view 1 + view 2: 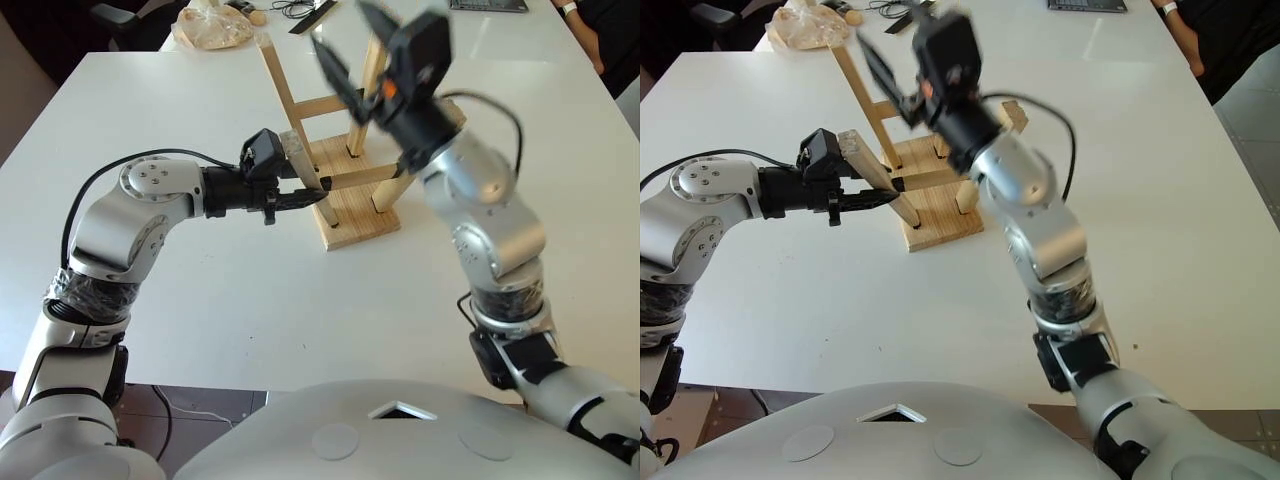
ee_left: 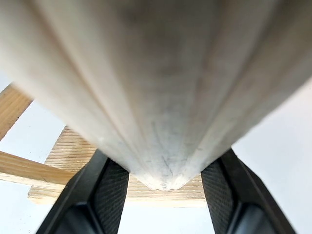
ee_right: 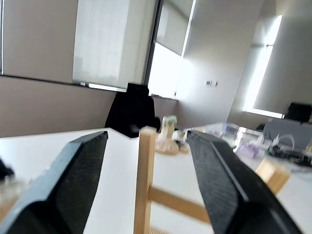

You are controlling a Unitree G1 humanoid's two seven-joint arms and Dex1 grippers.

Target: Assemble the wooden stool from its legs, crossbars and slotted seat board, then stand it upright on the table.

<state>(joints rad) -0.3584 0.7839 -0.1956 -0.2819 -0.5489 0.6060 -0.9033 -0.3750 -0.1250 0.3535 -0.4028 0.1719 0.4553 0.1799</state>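
Leg [image 2: 161, 87] in left tool [image 1: 300, 196], right tool [image 3: 146, 139] spread

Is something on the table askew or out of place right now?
Only the pale wooden stool: it sits upside down, its seat board flat on the white table, legs up. The left gripper is shut on one leg. Nothing looks broken.

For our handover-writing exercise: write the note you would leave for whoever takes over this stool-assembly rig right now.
Grippers: left gripper is shut on the near leg. The right gripper is open, empty and raised above the other legs.
Things: the seat board lies flat on the table, legs pointing up, with a crossbar between them.
Done: legs and crossbars appear fitted; how firmly, cannot tell.
Left: check the held leg, flip the stool, stand it upright.
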